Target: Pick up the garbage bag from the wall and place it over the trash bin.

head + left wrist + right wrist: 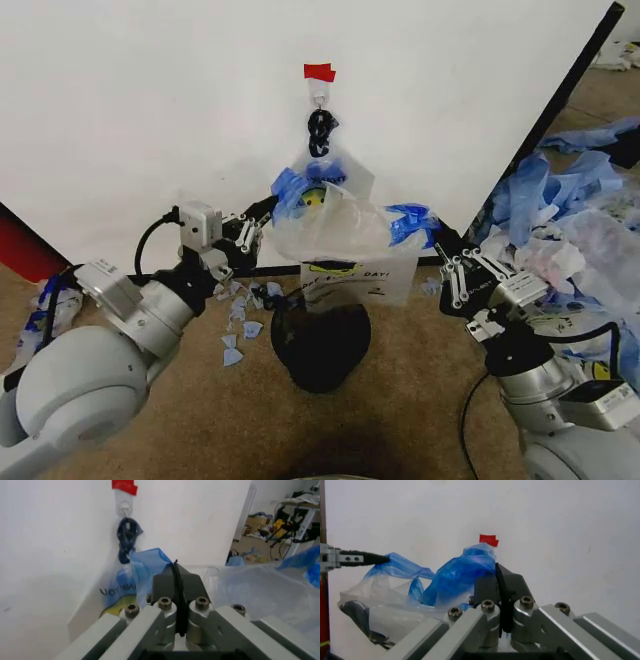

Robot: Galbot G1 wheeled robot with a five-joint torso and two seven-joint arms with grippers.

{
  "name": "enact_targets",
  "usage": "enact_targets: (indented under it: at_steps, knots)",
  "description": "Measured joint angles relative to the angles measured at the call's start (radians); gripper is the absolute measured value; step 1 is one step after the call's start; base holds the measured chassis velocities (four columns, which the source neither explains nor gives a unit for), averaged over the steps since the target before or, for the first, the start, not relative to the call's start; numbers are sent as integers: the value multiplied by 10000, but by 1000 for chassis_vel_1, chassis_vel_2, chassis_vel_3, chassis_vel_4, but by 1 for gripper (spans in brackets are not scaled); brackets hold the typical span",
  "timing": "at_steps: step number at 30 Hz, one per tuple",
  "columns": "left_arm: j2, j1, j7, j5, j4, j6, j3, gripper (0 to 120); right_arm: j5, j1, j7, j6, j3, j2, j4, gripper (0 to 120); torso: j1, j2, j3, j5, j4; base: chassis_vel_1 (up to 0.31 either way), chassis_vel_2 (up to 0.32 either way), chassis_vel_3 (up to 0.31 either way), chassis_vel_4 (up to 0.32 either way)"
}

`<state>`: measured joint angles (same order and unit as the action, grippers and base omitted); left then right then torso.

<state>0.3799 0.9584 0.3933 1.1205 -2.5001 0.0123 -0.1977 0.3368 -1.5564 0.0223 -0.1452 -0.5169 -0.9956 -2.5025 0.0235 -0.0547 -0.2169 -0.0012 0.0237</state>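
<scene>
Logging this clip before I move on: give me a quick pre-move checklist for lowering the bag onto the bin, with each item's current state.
1. Left end effector shut on the garbage bag's blue handle: ok.
2. Right end effector shut on the other blue handle: ok.
3. Bag mouth spread open between the two end effectors: ok.
4. Bag off the hook on the wall: ok; a second bag hangs there.
5. Trash bin upright and below the bag: ok.
6. Bag mouth wide enough to clear the bin rim: cannot tell.
</scene>
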Motion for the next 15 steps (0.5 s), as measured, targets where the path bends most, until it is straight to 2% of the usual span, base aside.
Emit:
enact_targets:
  at_steps: [5, 15]
  knots:
    - [287, 869, -174, -796, 3, -105, 62, 0, -14, -68, -26, -41, 127, -79, 30, 0, 0, 0, 0, -2, -1, 0, 0, 0, 0]
    - [921, 2748, -490, -2338, 5, -667, 211, 0, 77, 278, -36, -18, 597, -254, 1011, 0, 0, 0, 0, 0, -2, 0, 0, 0, 0]
